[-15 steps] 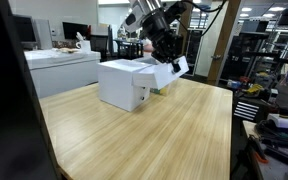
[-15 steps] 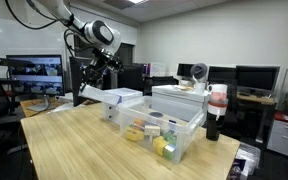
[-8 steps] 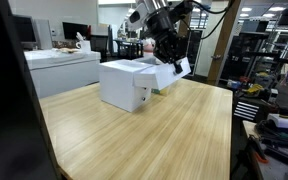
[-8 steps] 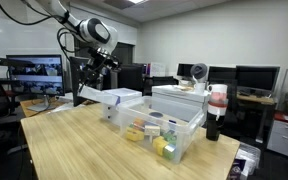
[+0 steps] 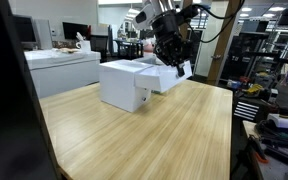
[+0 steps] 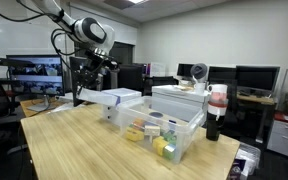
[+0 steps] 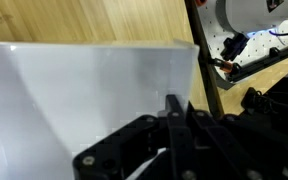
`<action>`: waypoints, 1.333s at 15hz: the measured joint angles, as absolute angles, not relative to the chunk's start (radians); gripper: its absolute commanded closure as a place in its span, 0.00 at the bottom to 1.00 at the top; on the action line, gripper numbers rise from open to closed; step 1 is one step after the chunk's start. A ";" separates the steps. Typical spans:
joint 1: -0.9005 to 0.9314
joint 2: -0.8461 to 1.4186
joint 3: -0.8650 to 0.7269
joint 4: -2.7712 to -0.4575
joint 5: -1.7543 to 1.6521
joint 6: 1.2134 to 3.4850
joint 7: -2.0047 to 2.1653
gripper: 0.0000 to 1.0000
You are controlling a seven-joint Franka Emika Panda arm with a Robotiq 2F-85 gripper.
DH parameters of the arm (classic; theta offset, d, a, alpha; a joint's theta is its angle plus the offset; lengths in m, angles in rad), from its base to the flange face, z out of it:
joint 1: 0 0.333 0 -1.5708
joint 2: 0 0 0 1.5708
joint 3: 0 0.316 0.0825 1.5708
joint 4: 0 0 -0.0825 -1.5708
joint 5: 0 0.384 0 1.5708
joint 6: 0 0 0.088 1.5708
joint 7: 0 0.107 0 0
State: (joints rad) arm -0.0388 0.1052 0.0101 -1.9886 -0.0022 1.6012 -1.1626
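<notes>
The end effector (image 7: 172, 110) is clenched on the edge of a white, translucent lid (image 7: 84, 95). In the wrist view the fingers pinch together with the sheet between them, and their dark linkages show. The lid fills most of that view, is cut off at the left edge, and blurs whatever lies behind it. In an exterior view the lid (image 5: 174, 73) hangs tilted in the air at the far right of a white box (image 5: 122, 85) that stands on the table (image 5: 144, 135). Whether the lid touches the box cannot be told. In an exterior view a clear bin (image 6: 187, 140) of small, hard-to-name items stands to the right of the box, with a bottle (image 6: 215, 115) to the bin's right.
</notes>
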 measured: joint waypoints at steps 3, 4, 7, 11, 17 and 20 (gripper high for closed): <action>-0.040 0.092 -0.005 -2.012 -0.010 1.619 -1.229 0.99; -0.041 0.088 -0.013 -2.020 -0.012 1.627 -1.259 0.99; -0.042 0.079 -0.024 -2.033 -0.021 1.643 -1.319 0.99; -0.044 0.070 -0.030 -2.054 -0.051 1.670 -1.389 0.99; -0.044 0.033 -0.036 -2.115 -0.112 1.740 -1.473 0.99; -0.044 0.019 -0.037 -2.134 -0.126 1.763 -1.493 0.99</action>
